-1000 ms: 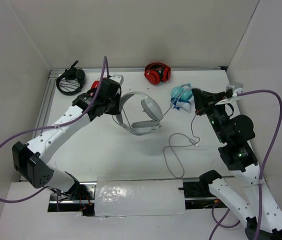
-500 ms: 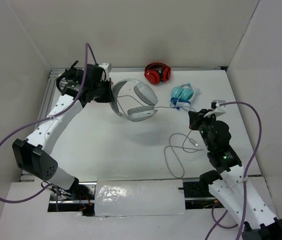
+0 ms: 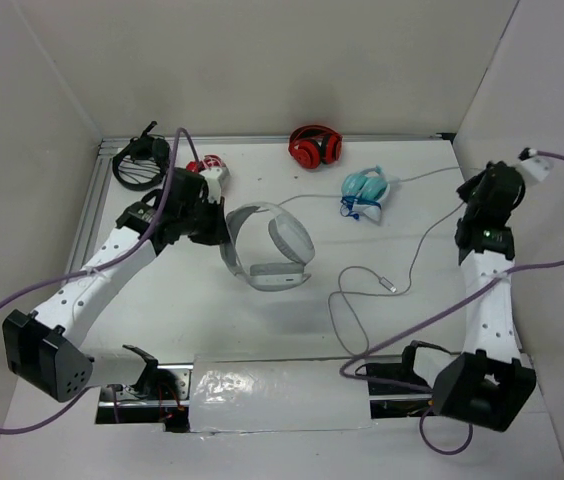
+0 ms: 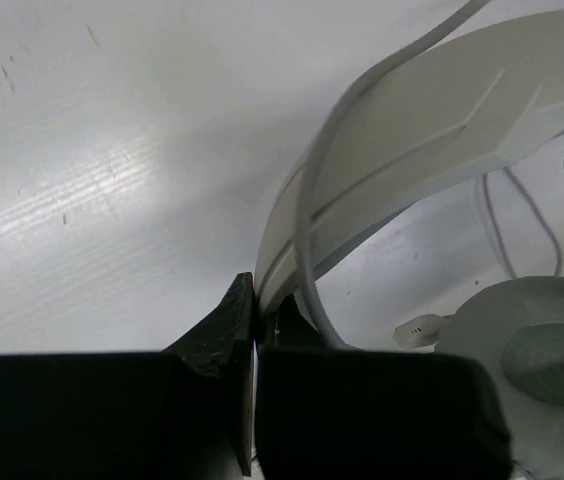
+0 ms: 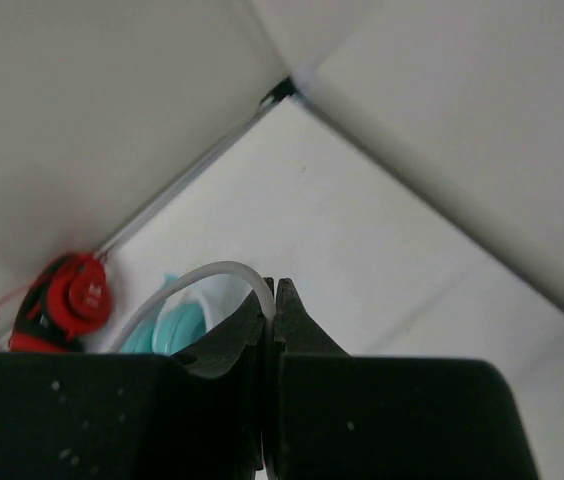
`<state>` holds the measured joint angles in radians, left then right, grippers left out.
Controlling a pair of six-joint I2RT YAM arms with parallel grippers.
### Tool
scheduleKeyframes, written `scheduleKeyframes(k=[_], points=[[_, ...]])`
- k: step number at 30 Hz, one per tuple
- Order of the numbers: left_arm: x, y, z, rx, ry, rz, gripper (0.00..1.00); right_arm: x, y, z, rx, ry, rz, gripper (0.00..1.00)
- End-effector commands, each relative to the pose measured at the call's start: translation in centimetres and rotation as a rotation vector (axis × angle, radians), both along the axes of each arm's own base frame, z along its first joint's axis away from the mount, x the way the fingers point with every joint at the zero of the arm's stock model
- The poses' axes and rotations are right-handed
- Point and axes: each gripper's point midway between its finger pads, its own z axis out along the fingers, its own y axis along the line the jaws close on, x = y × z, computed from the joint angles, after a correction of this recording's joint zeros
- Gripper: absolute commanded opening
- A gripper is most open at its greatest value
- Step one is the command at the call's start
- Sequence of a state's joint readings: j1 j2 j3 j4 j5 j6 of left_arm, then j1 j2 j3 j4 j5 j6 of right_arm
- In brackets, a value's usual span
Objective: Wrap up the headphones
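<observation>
The headphones (image 3: 270, 248), large and white, stand tilted at mid-table with the headband on the left and the earcups to the right. My left gripper (image 3: 222, 228) is shut on the headband (image 4: 432, 120), pinching its edge between the black fingers (image 4: 224, 325). The thin grey cable (image 4: 312, 230) runs along the band. From there the cable (image 3: 417, 180) stretches past the light-blue pair to my right gripper (image 3: 465, 190), which is shut on it near the right wall. In the right wrist view the cable (image 5: 202, 275) arcs into the closed jaws of my right gripper (image 5: 273, 300). The rest of the cable lies in loose loops (image 3: 357, 295).
Red headphones (image 3: 314, 147) lie at the back edge and small light-blue headphones (image 3: 365, 190) just in front of them. Black headphones (image 3: 140, 163) and a red-and-white item (image 3: 205, 166) sit at the back left. A clear plastic sheet (image 3: 280, 398) covers the near edge.
My left gripper carried the headphones toward the near side and slightly left. My right arm swung out to the far right with the cable, drawing that stretch of it taut.
</observation>
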<state>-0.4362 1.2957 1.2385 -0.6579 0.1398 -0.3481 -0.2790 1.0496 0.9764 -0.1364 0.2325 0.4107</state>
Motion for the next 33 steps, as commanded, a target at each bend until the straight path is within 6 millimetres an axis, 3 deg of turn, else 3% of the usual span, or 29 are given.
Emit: scheduleKeyframes(k=[1, 3, 5, 6, 10, 14, 16, 17, 18, 19, 20, 21, 22, 23, 25, 27, 28, 30, 31, 33], points=[[-0.4, -0.5, 2.1, -0.057, -0.068, 0.039, 0.00, 0.1, -3.5, 3.6, -0.019, -0.041, -0.089, 0.00], [-0.9, -0.4, 1.6, -0.049, -0.060, 0.048, 0.00, -0.1, -5.6, 4.2, -0.020, -0.043, -0.127, 0.00], [-1.6, -0.6, 1.2, -0.055, -0.069, 0.002, 0.00, 0.9, -6.7, 4.7, -0.006, -0.034, -0.122, 0.00], [-1.7, -0.8, 2.0, -0.074, -0.100, -0.010, 0.00, 1.0, -7.5, 5.6, -0.008, -0.043, -0.138, 0.00], [-2.7, -1.3, 2.9, -0.112, -0.137, -0.073, 0.00, 2.6, -9.5, 4.1, 0.022, 0.009, -0.162, 0.00], [-3.9, -3.1, 5.8, -0.216, -0.238, -0.213, 0.00, 3.8, -9.0, 1.8, 0.029, 0.052, -0.107, 0.00], [-4.7, -4.4, 7.7, -0.283, -0.275, -0.301, 0.00, 4.9, -7.0, 0.9, 0.002, 0.068, -0.035, 0.00], [-4.7, -4.8, 8.6, -0.311, -0.288, -0.313, 0.00, 5.1, -5.9, -0.8, 0.001, 0.098, -0.002, 0.00], [-4.7, -5.3, 10.2, -0.349, -0.321, -0.331, 0.00, 6.0, -3.1, -1.3, -0.027, 0.107, 0.074, 0.00], [-4.9, -5.7, 11.0, -0.373, -0.323, -0.355, 0.00, 6.5, -1.9, -1.5, -0.046, 0.093, 0.093, 0.00], [-4.5, -6.2, 11.3, -0.393, -0.294, -0.345, 0.00, 6.5, -0.2, -3.4, -0.042, 0.124, 0.127, 0.00], [-4.3, -6.4, 12.8, -0.409, -0.312, -0.345, 0.00, 7.0, 2.9, -3.8, -0.034, 0.116, 0.192, 0.00], [-3.8, -6.7, 12.8, -0.411, -0.292, -0.340, 0.00, 7.1, 4.6, -5.0, -0.021, 0.122, 0.228, 0.00], [-3.4, -6.9, 14.1, -0.429, -0.297, -0.323, 0.00, 7.2, 6.0, -5.3, 0.000, 0.111, 0.262, 0.00], [-2.4, -7.1, 14.1, -0.427, -0.283, -0.295, 0.00, 7.4, 9.7, -6.8, 0.097, 0.088, 0.333, 0.00], [-1.5, -7.0, 15.0, -0.443, -0.269, -0.236, 0.00, 7.3, 12.1, -7.7, 0.131, 0.092, 0.384, 0.00], [-0.7, -6.7, 15.4, -0.447, -0.255, -0.180, 0.00, 6.9, 14.7, -8.8, 0.138, 0.107, 0.425, 0.00], [0.4, -6.0, 16.1, -0.455, -0.250, -0.116, 0.00, 6.3, 16.6, -10.2, 0.139, 0.117, 0.432, 0.00], [0.9, -5.8, 16.0, -0.466, -0.220, -0.078, 0.00, 5.1, 18.4, -12.3, 0.171, 0.151, 0.451, 0.00], [2.0, -4.9, 17.2, -0.501, -0.221, -0.020, 0.00, 4.1, 19.8, -13.0, 0.194, 0.124, 0.457, 0.00]])
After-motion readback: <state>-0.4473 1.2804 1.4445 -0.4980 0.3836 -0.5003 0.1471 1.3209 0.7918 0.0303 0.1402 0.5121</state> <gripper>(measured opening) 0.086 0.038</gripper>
